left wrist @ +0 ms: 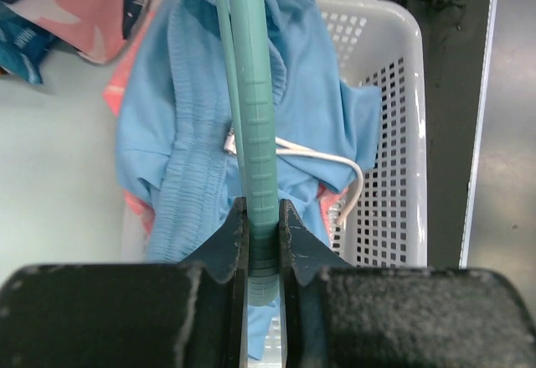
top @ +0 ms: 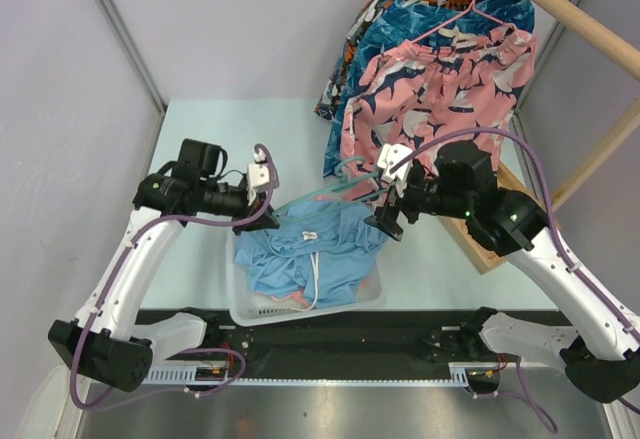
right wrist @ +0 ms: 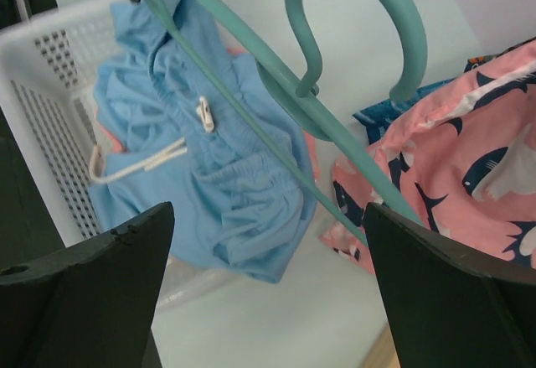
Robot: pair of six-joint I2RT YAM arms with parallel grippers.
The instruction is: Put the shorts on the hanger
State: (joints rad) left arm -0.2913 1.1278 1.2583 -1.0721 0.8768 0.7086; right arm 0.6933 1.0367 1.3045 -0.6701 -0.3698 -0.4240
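Observation:
The light blue shorts [top: 315, 249] lie bunched in and over a white basket [top: 240, 309], with the white drawstring showing. The mint-green hanger [top: 330, 194] is held level just above them. My left gripper [top: 262, 221] is shut on the hanger's left end [left wrist: 255, 133], the bar pinched between both jaws [left wrist: 262, 234]. In the right wrist view the hanger's hook [right wrist: 360, 16] stands up and its thin bar crosses the shorts [right wrist: 209, 175] at the waist. My right gripper [top: 385, 221] is open and empty [right wrist: 268, 217], beside the shorts' right edge and below the hook.
Pink shark-print shorts [top: 440, 89] and other patterned clothes hang on a wooden rail [top: 570, 14] at the back right. Salmon-pink fabric [top: 290, 299] lies under the blue shorts in the basket. A wooden stand foot [top: 480, 249] sits under my right arm.

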